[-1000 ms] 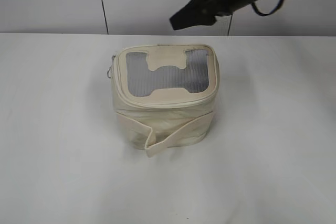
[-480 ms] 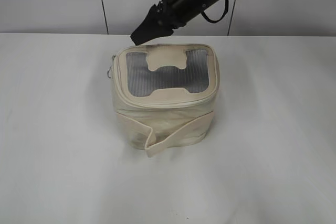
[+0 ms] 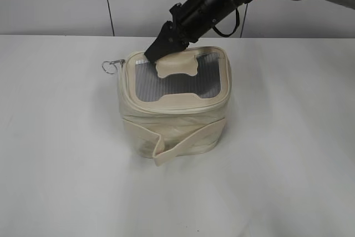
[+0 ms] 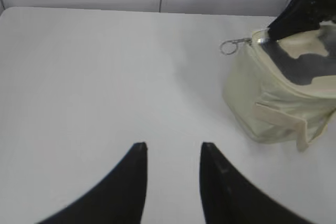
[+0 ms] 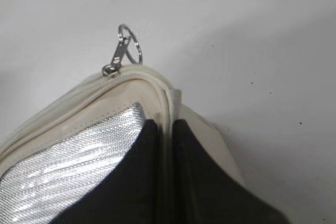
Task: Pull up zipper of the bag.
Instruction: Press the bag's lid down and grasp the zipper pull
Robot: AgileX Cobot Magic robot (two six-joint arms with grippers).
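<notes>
Exterior view: the bag [image 3: 175, 104], a small boxy cream-white soft case with a grey mesh top, sits mid-worktop, nearer the far edge. The right gripper [image 3: 156, 51] rests on its far left top corner. A silver ring pull [image 3: 107, 66] sticks out toward the worktop's left edge.

Left wrist view: the left gripper [image 4: 170, 149] hovers with its jaws moderately apart, holding nothing, well apart from the bag [image 4: 278, 100].

Right wrist view: the right gripper [image 5: 164, 127] has its fingers nearly together, pinching the raised cream seam of the zipper [image 5: 131, 85] at the bag's corner, just beside the ring pull [image 5: 127, 45]. The bag looks light and yielding, likely to slide or crumple when tugged; the stiff metal ring seems the firmest place to take hold.
</notes>
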